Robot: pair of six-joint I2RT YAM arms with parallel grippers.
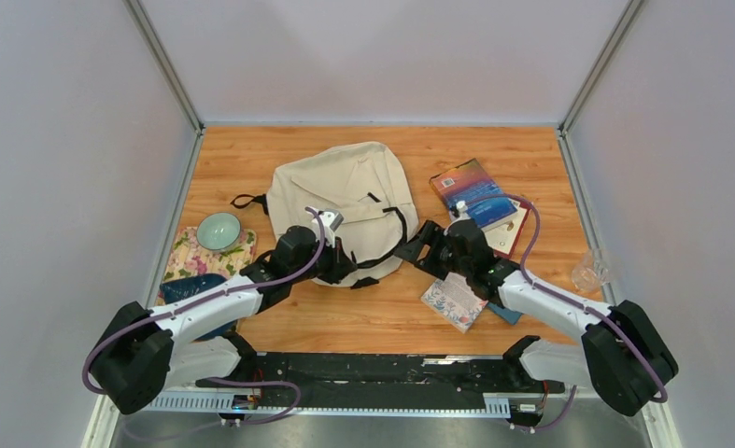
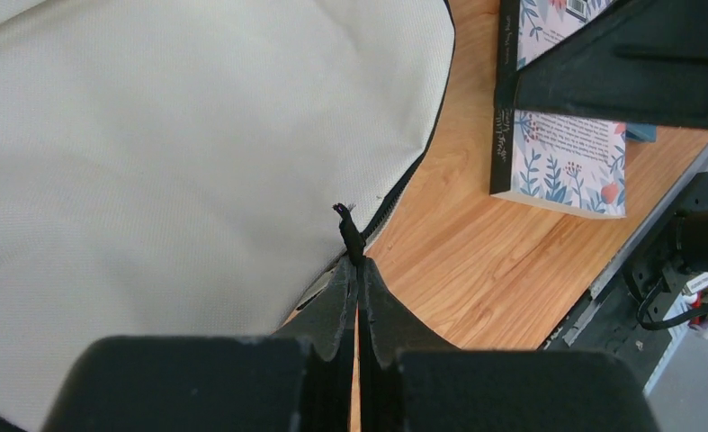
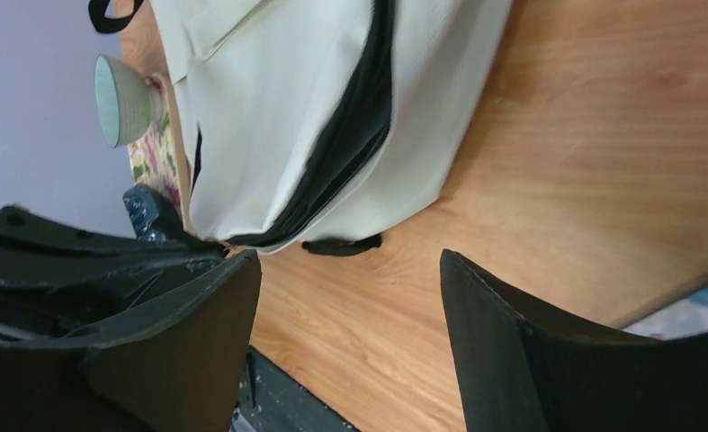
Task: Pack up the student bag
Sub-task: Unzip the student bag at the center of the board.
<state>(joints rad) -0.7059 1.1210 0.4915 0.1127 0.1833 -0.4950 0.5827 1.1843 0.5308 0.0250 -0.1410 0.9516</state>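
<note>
The student bag (image 1: 345, 191) lies flat on the tabletop (image 1: 531, 149), its handle loop (image 1: 245, 201) pointing left. The left tool (image 2: 357, 268) clenches its zipper pull (image 2: 350, 236); the right tool (image 3: 348, 263) stands released.

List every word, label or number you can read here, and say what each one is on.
No text here is legible enough to quote.
Back cover and spine of the floral book: printed lines and lettering, too small and blurred to read.
Cover of the colourful book: lettering too small to read.
The student bag: no print visible.
</note>
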